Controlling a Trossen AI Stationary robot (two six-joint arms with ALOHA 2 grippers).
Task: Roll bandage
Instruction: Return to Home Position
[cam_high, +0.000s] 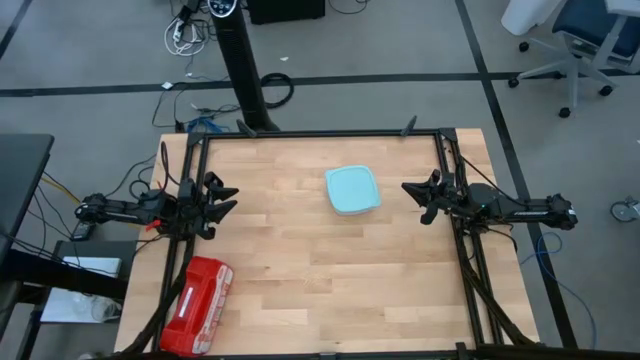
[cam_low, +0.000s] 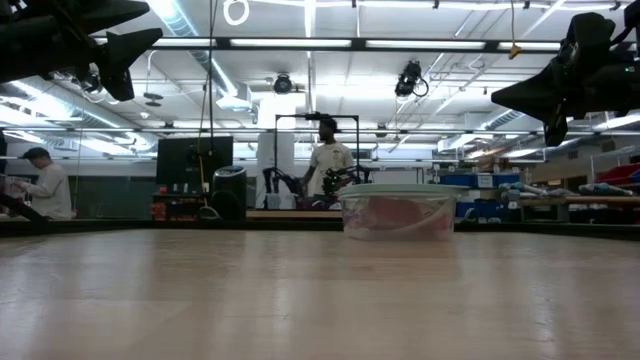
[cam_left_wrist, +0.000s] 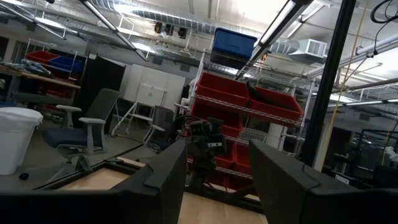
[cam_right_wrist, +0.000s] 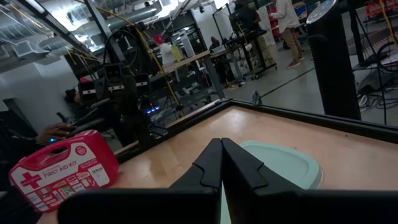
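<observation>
A lidded tub with a pale blue lid (cam_high: 352, 190) stands on the wooden table, right of its middle. In the low view a dusky pink shape, the bandage as far as I can tell, shows through the tub's cloudy wall (cam_low: 390, 215). My left gripper (cam_high: 226, 197) hovers open at the table's left edge, well clear of the tub, with nothing between its fingers (cam_left_wrist: 217, 186). My right gripper (cam_high: 410, 193) hovers shut at the right edge, its closed tips (cam_right_wrist: 221, 148) pointing toward the tub (cam_right_wrist: 280, 165).
A glossy red first-aid case (cam_high: 198, 305) lies at the table's near left corner and also shows in the right wrist view (cam_right_wrist: 62, 168). A black frame (cam_high: 320, 134) runs along the table's edges. Bare wood lies between the arms and the tub. People stand in the room behind.
</observation>
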